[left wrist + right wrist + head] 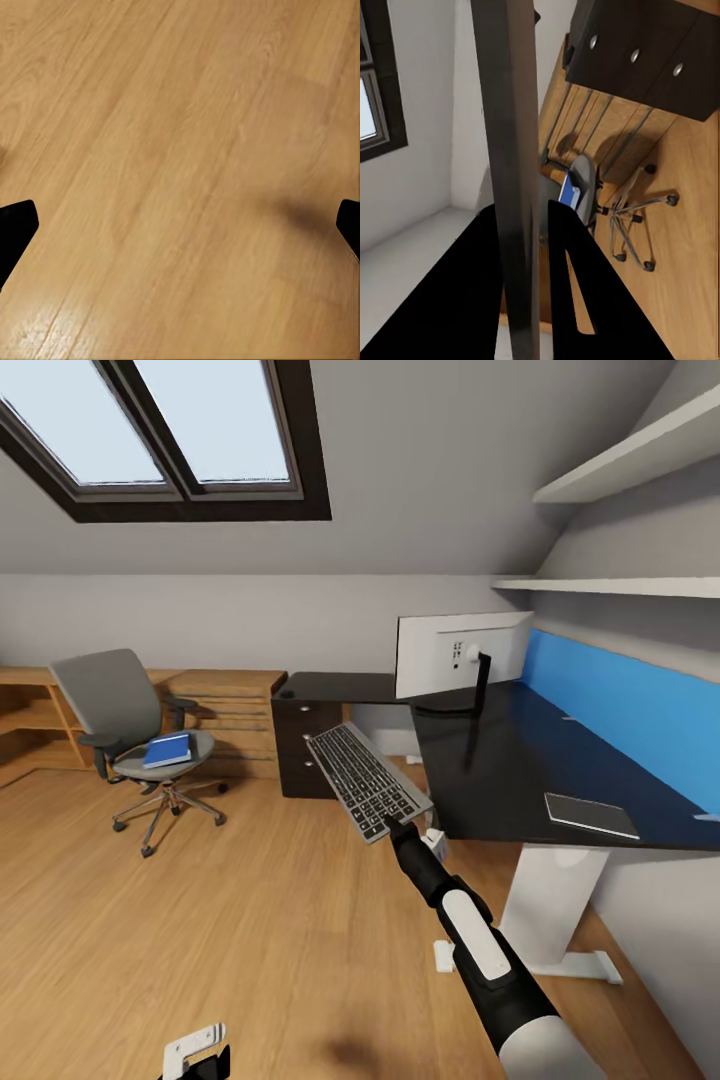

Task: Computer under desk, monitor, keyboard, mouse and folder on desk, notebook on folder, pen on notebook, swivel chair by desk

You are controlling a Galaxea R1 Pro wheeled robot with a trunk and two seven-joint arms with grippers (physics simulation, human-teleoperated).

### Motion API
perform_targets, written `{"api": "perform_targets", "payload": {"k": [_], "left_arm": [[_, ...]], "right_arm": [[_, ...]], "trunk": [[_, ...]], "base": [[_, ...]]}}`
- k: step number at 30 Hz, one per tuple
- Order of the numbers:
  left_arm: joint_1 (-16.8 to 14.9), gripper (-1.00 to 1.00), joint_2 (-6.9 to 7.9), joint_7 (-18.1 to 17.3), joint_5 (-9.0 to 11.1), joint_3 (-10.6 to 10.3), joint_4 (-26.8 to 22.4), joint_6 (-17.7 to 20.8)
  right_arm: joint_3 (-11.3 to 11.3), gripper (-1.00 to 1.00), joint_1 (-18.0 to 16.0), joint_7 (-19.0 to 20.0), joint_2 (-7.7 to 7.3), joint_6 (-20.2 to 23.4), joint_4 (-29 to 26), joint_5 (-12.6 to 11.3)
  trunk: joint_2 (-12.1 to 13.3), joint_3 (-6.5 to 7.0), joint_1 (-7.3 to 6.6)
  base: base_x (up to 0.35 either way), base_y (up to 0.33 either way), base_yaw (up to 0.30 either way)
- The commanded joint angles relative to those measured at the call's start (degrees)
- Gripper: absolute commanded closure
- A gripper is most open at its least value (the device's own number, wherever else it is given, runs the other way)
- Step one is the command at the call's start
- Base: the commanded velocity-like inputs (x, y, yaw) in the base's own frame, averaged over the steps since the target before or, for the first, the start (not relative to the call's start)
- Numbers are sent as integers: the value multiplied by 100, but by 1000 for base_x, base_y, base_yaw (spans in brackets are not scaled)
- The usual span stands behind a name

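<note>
My right gripper [395, 825] is shut on the near end of the grey keyboard [366, 780] and holds it in the air just off the black desk's [520, 760] left edge. In the right wrist view the keyboard [514, 150] stands edge-on between the fingers [577, 285]. The monitor [460, 652] stands on the desk with its back to me. A flat dark grey notebook-like slab [590, 815] lies on the desk's near right. A blue folder [167, 749] rests on the grey swivel chair [110, 700], far left. My left gripper [195, 1052] hangs low and open over the floor.
A dark drawer cabinet [305, 745] stands at the desk's left end, and wooden furniture [225, 700] lines the back wall. The desk's white leg [550, 900] rises by my right arm. Shelves [620, 470] hang above the blue back panel [630, 710]. Open wooden floor [180, 150] lies between me and the chair.
</note>
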Motion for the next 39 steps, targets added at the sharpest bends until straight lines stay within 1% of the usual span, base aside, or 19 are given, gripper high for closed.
{"api": "perform_targets", "payload": {"k": [1,26,31,32,33,34,39], "left_arm": [[-1,-100,8,51,47,-28,-10,18],[2,-100,15,51,51,-27,-10,0],[-1,-100,10,59,48,-27,-10,0],[0,-100,9,59,48,-27,-10,0],[2,-100,11,59,47,-27,-10,0],[2,-100,10,59,47,-27,-10,0],[3,-100,8,60,47,-27,-10,0]], "right_arm": [[-2,100,-3,31,1,21,15,-66],[13,100,-1,65,9,13,70,-69],[13,100,-2,66,51,26,70,-77],[12,100,-3,66,65,27,70,-100],[9,100,-2,66,81,30,70,-234],[9,100,-3,66,84,33,70,-287],[4,100,-3,66,82,37,70,-372]], "trunk": [[39,13,-20],[1041,462,-570],[1242,551,-679],[1282,569,-701],[1322,587,-723],[1362,605,-745],[1563,695,-855]], "base": [[273,15,0],[326,113,0],[330,130,0],[330,130,0],[330,130,0],[330,130,0],[330,130,0]]}}
